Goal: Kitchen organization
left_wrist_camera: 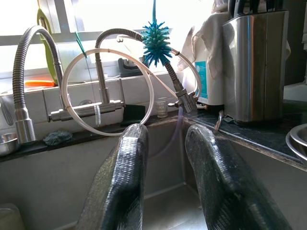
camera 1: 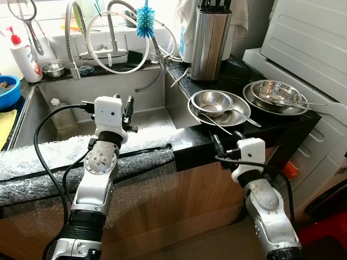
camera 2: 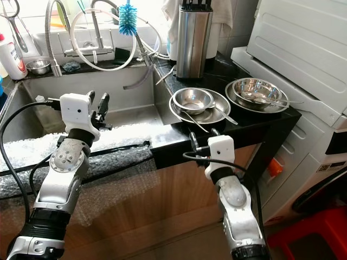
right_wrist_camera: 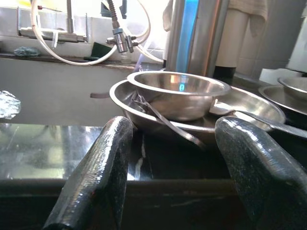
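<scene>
Right gripper (right_wrist_camera: 168, 167) parted, empty, low at counter (camera 1: 179, 142) edge, facing stacked steel bowls (camera 1: 212, 102) just beyond. Left gripper (left_wrist_camera: 163, 177) also parted, empty, raised over sink (camera 1: 97, 92). Bowls probably light, rigid, slick, polished round; best pinched at thin rim. Spoon (camera 1: 246, 117) loose inside, likely to slide. Farther: second bowl stack (camera 1: 276, 95), brushed-metal knife block (camera 1: 209, 43), bristly blue brush (camera 1: 145, 21).
</scene>
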### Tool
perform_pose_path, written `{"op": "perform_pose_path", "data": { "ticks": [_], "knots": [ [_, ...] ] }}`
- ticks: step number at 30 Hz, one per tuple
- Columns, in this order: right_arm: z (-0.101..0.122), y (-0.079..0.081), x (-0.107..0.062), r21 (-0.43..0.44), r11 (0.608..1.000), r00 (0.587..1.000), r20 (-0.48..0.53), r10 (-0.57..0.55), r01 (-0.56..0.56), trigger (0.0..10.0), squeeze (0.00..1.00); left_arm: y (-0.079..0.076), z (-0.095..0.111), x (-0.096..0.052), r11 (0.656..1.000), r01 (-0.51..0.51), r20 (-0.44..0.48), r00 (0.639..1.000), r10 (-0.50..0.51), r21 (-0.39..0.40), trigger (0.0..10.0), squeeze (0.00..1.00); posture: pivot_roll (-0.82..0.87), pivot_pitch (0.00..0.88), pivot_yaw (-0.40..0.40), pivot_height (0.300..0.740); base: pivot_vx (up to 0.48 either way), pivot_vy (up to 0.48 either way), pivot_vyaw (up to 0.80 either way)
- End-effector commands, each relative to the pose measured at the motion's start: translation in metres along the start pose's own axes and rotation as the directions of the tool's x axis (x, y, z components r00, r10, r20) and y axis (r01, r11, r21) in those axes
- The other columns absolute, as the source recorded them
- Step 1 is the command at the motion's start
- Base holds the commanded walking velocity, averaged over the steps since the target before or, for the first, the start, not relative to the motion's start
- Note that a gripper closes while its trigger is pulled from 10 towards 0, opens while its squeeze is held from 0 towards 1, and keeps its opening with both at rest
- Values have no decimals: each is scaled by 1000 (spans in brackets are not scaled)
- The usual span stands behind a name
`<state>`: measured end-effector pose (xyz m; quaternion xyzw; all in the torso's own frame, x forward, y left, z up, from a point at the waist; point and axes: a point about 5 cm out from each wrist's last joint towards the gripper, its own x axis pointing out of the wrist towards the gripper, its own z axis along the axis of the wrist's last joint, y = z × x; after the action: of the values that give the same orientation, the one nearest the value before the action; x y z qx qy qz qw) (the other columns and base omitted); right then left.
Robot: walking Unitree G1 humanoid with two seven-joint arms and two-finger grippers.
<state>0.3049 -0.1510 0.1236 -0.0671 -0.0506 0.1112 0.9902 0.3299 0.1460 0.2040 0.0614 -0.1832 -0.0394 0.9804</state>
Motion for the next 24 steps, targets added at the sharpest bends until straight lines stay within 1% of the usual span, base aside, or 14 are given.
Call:
{"op": "perform_pose_path", "data": {
  "ticks": [1, 3, 5, 7, 9, 10, 11, 20, 24],
  "knots": [
    [0, -1, 3, 0, 1000, 1000, -2, 16, -16, 10000, 0, -2, -1, 3, 1000, 2, -6, 1000, -2, 9, 10000, 0, -87, 15, -29, 740, 0, 0, 0],
    [1, -1, 3, 0, 1000, 1000, 1, 20, -20, 10000, 0, -2, -1, 3, 1000, 2, -6, 1000, -2, 9, 10000, 0, -87, 15, -29, 740, 0, 0, 0],
    [3, -6, 7, -11, 1000, 1000, 6, 5, -5, 10000, 0, -2, -1, 3, 1000, 2, -9, 1000, -2, 10, 10000, 0, -91, 24, -28, 740, 0, 0, 0],
    [4, -7, 7, -13, 1000, 1000, 7, 3, -3, 10000, 0, -2, -2, 3, 1000, 3, -10, 1000, -3, 10, 10000, 0, -91, 26, -28, 740, 0, 0, 0],
    [4, -8, 8, -15, 1000, 1000, 6, 2, -2, 3176, 0, -2, -1, 4, 1000, 2, -9, 1000, -2, 10, 10000, 0, -92, 28, -28, 740, 0, 0, 0],
    [4, -8, 8, -16, 1000, 1000, 4, 2, -2, 3176, 0, -2, -2, 4, 1000, 2, -9, 1000, -2, 10, 10000, 0, -92, 28, -28, 740, 0, 0, 0],
    [4, -7, 8, -16, 1000, 1000, 12, 13, -13, 0, 0, -2, -2, 4, 1000, 2, -8, 1000, -2, 11, 10000, 0, -92, 28, -28, 740, 0, 0, 0],
    [4, -7, 9, -13, 1000, 1000, 8, 7, -7, 0, 0, -2, -2, 5, 1000, 3, -9, 1000, -3, 13, 10000, 0, -92, 35, -27, 740, 0, 0, 0],
    [7, -6, 11, -10, 1000, 1000, 15, 11, -11, 0, 0, 0, 0, 7, 1000, 2, -2, 1000, -2, 18, 10000, 0, -92, 38, -27, 740, 0, 0, 0]
  ]
}}
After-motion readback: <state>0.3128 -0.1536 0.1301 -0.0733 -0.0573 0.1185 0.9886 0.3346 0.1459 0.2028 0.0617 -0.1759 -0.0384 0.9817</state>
